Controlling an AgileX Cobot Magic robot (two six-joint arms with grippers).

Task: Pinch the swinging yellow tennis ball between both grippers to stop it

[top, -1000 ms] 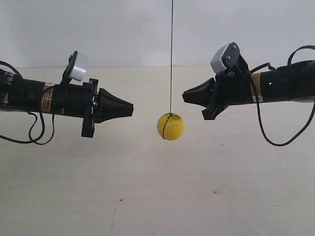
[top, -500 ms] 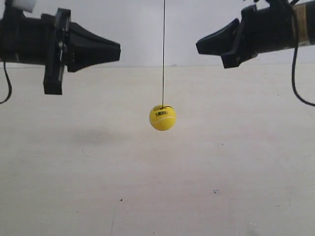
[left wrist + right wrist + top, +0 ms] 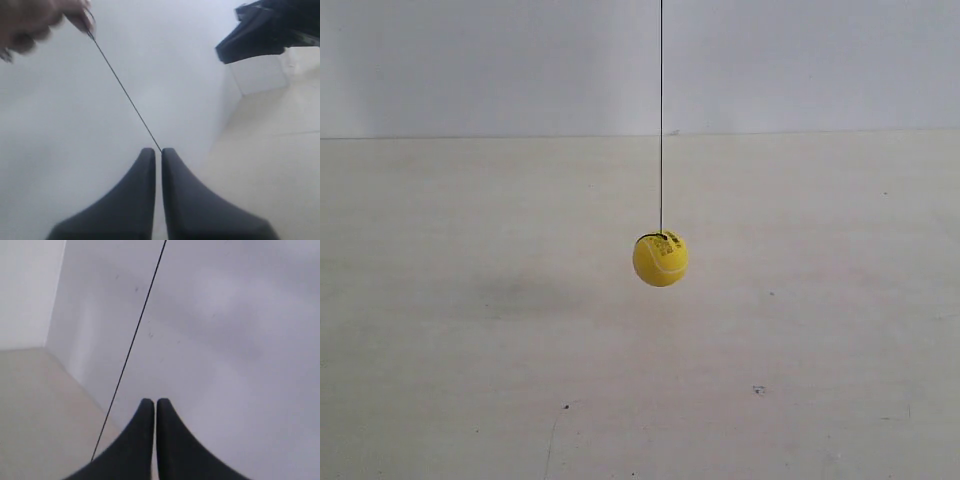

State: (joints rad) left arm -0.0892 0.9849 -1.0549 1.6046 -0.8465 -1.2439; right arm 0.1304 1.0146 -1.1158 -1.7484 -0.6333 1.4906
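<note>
"Where is the yellow tennis ball point(image 3: 660, 259)?"

"It hangs on its thin string point(image 3: 661, 120) over the pale table point(image 3: 460, 400), in the middle of the exterior view. Up high, a person's hand point(image 3: 30, 20) holds the string."

"And my grippers?"

"No arm shows in the exterior view. Your left gripper point(image 3: 156, 151) has its two tips pressed tight together, with nothing between them. Your right gripper point(image 3: 151, 401) is the same: squeezed closed and empty. Both wrist views show the string but not the ball, so I think both are far from it."

"Which step am I at?"

"I think the pinch is not done. The ball is free."

"What does the next move need?"

"Bring both grippers to the ball's height, one on each side. Then push in from both sides together. If only one tip touches, the ball may bounce away."
</note>
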